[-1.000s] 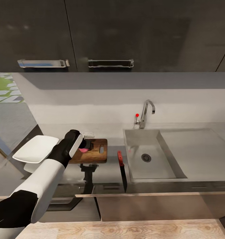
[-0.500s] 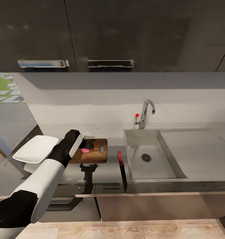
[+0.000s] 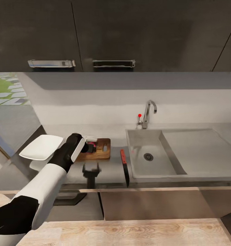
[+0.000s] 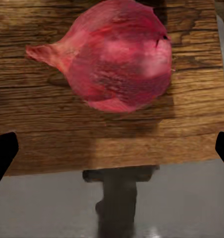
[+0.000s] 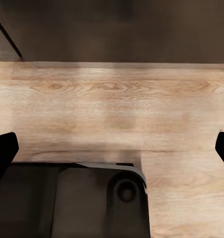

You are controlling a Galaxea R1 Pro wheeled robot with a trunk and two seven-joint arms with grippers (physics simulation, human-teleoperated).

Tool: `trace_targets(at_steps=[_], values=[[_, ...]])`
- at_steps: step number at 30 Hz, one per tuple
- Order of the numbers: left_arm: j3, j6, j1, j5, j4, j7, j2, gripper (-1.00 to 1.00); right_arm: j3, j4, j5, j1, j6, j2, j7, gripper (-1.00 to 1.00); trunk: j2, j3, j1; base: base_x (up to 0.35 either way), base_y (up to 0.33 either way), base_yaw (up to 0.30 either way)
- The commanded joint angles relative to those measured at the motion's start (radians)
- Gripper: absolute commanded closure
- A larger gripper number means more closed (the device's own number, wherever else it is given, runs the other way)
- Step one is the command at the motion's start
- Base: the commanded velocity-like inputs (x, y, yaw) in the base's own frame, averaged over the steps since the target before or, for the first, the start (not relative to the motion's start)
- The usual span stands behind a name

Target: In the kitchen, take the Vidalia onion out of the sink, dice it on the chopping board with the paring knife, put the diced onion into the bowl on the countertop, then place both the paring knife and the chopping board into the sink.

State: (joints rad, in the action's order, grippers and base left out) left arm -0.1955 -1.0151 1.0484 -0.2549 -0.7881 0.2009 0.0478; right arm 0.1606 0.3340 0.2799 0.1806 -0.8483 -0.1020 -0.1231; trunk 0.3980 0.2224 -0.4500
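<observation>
- The onion [image 4: 117,57], pinkish-red and whole, lies on the wooden board [image 4: 112,134]; in the head view only a sliver of it [image 3: 91,141] shows behind the left arm.
- The left tool [image 3: 89,146] hovers over the board [image 3: 98,150]. In its wrist view the two dark fingertips [image 4: 3,153] stand far apart at the picture's edges, spread wide and holding nothing, with the onion between and beyond them, untouched.
- The board rests on the dark glossy counter [image 3: 108,172], between the white dish [image 3: 42,147] on its left and the knife on its right.
- The knife [image 3: 124,167], with a red handle and a dark blade, lies on the counter just beside the sink's left rim, its blade pointing toward the counter's front edge.
- The sink [image 3: 153,165] is a grey basin with a round drain [image 3: 148,156], a flat drainboard [image 3: 197,152] on its right and a chrome tap [image 3: 147,116] with a red knob [image 3: 140,115] behind it.
- The right tool [image 5: 112,148] points down at a pale wood floor [image 5: 117,109], above a dark part of the robot's base [image 5: 77,201]; its fingertips [image 5: 4,148] are likewise spread wide and hold nothing.
- Dark wall cabinets [image 3: 129,30] with two metal handles [image 3: 113,63] hang above; no brand, label or writing can be read anywhere.
</observation>
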Motion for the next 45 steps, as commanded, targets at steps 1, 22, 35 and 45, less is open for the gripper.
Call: trace_targets(at_steps=[1, 22, 35, 45], values=[[-0.002, -0.003, 0.001, -0.011, 0.000, 0.010, 0.000, -1.00, 0.004, 0.002, 0.011, 0.000, 0.000, -0.001, -0.007, -1.00, 0.002, 0.002, 0.000, -0.331, 0.000, 0.000], [-0.002, -0.003, 0.001, -0.012, 0.004, 0.010, -0.001, -1.00, 0.004, 0.002, 0.011, 0.000, 0.000, -0.001, -0.007, -1.00, 0.002, 0.002, 0.000, -0.336, 0.000, 0.000], [-0.002, -0.002, 0.001, -0.012, 0.006, 0.011, -0.002, -1.00, 0.004, 0.002, 0.011, 0.000, 0.000, -0.001, -0.007, -1.00, 0.002, 0.002, 0.000, -0.336, 0.000, 0.000], [-0.002, -0.004, 0.001, -0.012, -0.001, 0.009, -0.003, -1.00, 0.004, 0.002, 0.011, 0.000, 0.000, 0.000, -0.007, -1.00, 0.002, 0.002, 0.000, -0.230, 0.000, 0.000]])
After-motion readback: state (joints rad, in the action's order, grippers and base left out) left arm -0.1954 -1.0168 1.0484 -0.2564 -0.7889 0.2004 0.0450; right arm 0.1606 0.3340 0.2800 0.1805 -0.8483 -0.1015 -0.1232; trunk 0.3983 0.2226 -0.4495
